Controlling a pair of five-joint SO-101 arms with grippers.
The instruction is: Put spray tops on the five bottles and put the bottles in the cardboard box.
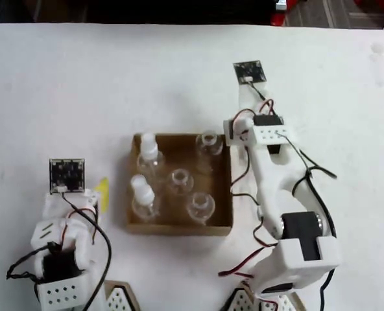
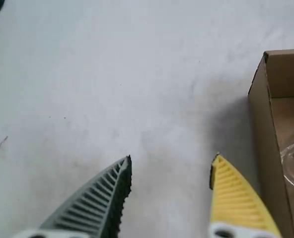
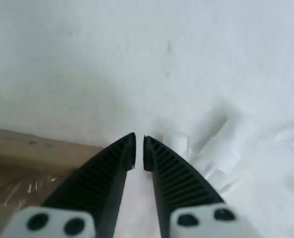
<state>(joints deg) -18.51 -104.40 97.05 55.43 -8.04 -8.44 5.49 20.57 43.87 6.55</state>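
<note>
All five bottles stand inside the cardboard box (image 1: pixel 179 228). The two capped bottles (image 1: pixel 148 154) are on the side nearer the left arm, and the three open bottles (image 1: pixel 200 206) have no tops yet. Loose spray tops (image 3: pixel 219 148) lie on the table (image 1: pixel 82 84) just beyond the right gripper (image 3: pixel 138 148), close to the box's outer wall; their exact orientation cannot be made out. The right gripper's jaws are clenched to a thin slit with nothing between them. The left gripper (image 2: pixel 172 159) hangs released over the table beside the box, grasping nothing. The step in hand appears to be fetching the next spray top. Release the right jaws fully before you lower them, because clenched tips would push the light tops away across the table. Straddle one top only, and grip it on the collar rather than the nozzle, so that it hangs straight. Lift it clear of the box wall before you traverse. Choose the open bottle in the corner nearest the right arm. Centre the top over the neck, then press straight down. If the bottle looks likely to tip or slide, bring the left gripper in to steady it.
</note>
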